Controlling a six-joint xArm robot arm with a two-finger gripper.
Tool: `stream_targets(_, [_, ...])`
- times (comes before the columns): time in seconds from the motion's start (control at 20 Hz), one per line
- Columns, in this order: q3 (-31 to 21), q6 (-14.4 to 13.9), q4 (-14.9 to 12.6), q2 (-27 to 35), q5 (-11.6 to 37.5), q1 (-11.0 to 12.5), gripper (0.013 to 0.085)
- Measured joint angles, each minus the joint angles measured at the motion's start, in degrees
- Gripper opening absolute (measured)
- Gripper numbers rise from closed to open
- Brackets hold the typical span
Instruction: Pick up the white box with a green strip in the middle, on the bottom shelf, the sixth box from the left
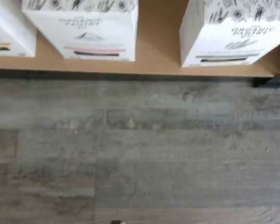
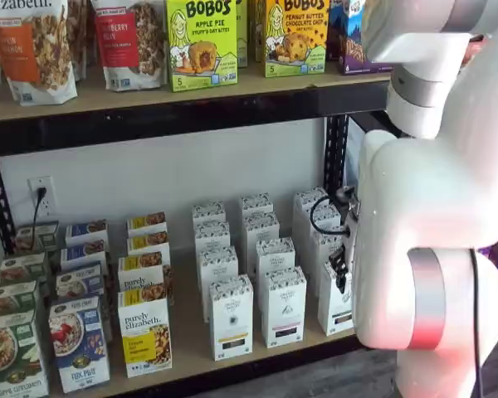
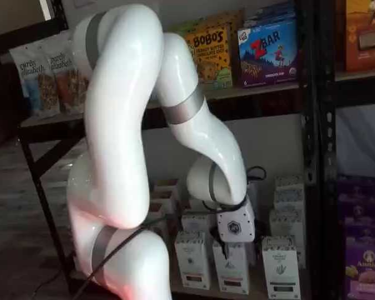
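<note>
I note the arm folded low, gripper (image 3: 225, 245) poised over the floor in front of the white boxes; I cannot tell if its fingers are open or shut.

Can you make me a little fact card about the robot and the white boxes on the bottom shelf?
Robot: one white arm, bent down toward the bottom shelf
Tool: low, by the front row of boxes; cannot tell if open or shut
Wanted box: white box with a green strip, upright at the shelf's front edge
Neighbour: white box with a pink strip, standing apart from it
Floor: grey wood planks
</note>
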State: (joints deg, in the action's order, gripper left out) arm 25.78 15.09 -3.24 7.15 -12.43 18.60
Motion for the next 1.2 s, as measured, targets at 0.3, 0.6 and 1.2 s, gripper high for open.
stream_targets(0.3, [6.69,-2.64,-3.50,8.87,2.26,0.75,0.0850])
stream_targets(0.6, [17.67,-0.22,-1.91,19.19,0.84,1.58,0.0850])
stream_targets(1.2, [32.05,2.35,0.20,30.32,0.15,2.19,0.0850])
